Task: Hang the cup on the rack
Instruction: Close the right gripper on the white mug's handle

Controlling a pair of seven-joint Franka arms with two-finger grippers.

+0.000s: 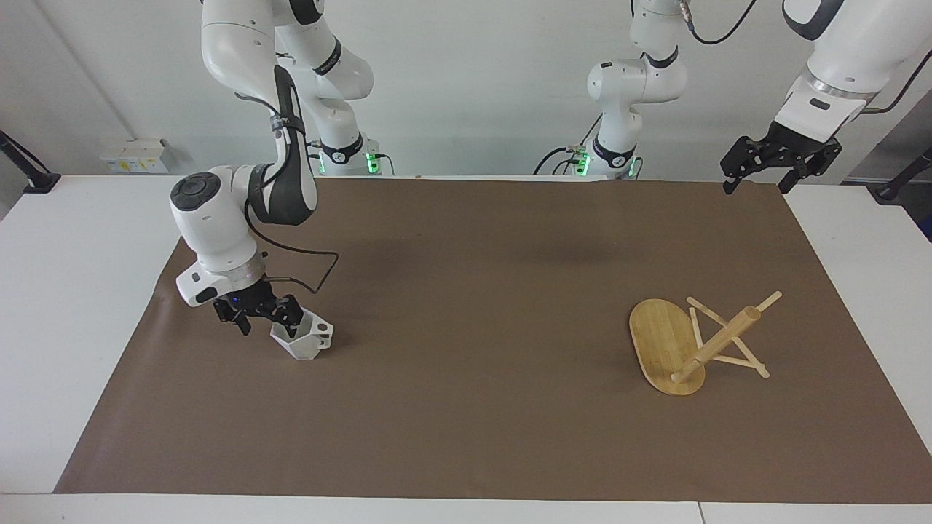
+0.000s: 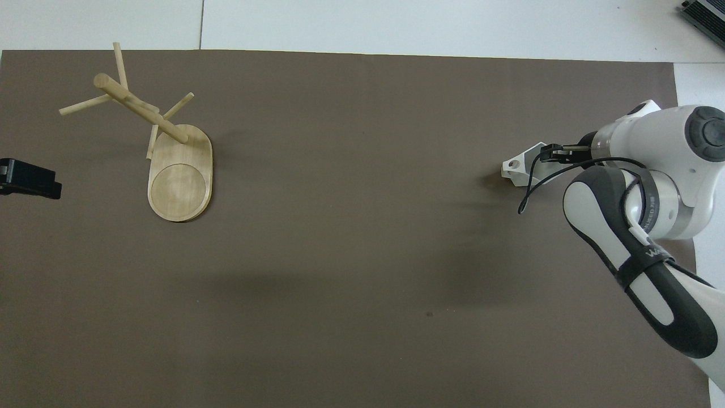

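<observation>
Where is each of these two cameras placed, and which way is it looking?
Facing view: high across the table, looking at the robots; both arms show in part, the right gripper at the cup, the left gripper waiting raised.
Overhead view: high above the robots' end, looking forward and down; the right arm and the left gripper's tip show.
Both show the cup and the rack, half a turn apart.

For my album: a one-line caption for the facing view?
Right tool at the white cup's rim; bamboo rack tipped over; left tool waits raised.
</observation>
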